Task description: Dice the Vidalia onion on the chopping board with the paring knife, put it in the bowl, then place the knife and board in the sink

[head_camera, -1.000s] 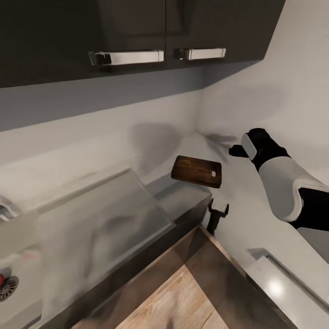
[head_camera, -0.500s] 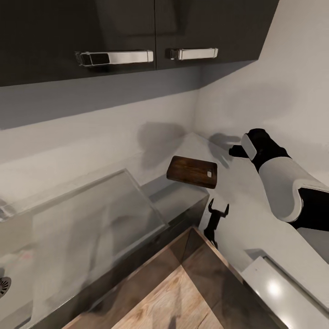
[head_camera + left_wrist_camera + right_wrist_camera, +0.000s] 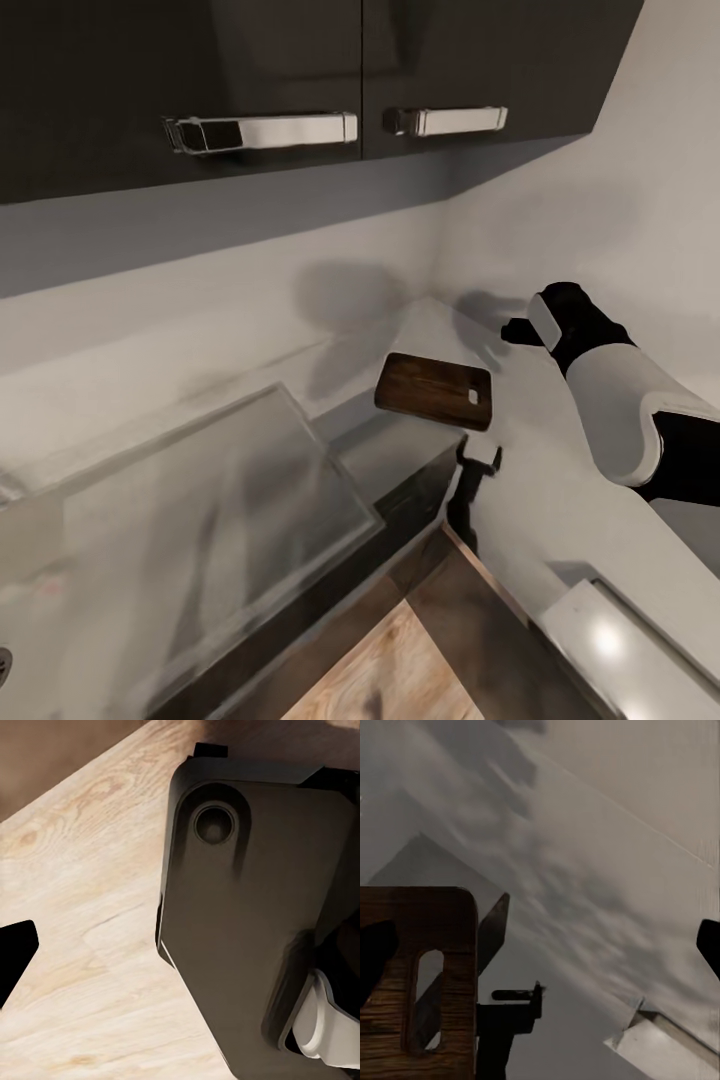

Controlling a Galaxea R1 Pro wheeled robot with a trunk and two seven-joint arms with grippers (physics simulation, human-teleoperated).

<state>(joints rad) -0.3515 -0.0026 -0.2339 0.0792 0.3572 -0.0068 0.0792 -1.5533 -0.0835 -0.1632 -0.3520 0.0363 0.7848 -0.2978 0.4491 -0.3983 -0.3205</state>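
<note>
Chopping board (image 3: 435, 392), brown, wooden and rectangular with rounded corners and a small handle slot, is seen lying free of both grippers on the glossy grey bench (image 3: 560, 480), near the inner corner. The right gripper (image 3: 515, 330) is held above the bench with its jaws spread wide and nothing between them; in the right wrist view (image 3: 540, 941) the slotted end of the board (image 3: 416, 975) is seen just beside one dark fingertip (image 3: 375, 945). The left gripper (image 3: 480, 458) is raised in front of the bench edge, just below the board's slotted end, its two fingers apart and empty. It is also caught in the right wrist view (image 3: 514, 1009), beside the board. Farther from the right gripper, past the board, the flat steel drainboard of the sink (image 3: 220, 480) is seen, blurred. Dark wall cabinets with chrome handles (image 3: 260, 130) are mounted above. Pale wood floor (image 3: 400, 670) lies below the left gripper.
</note>
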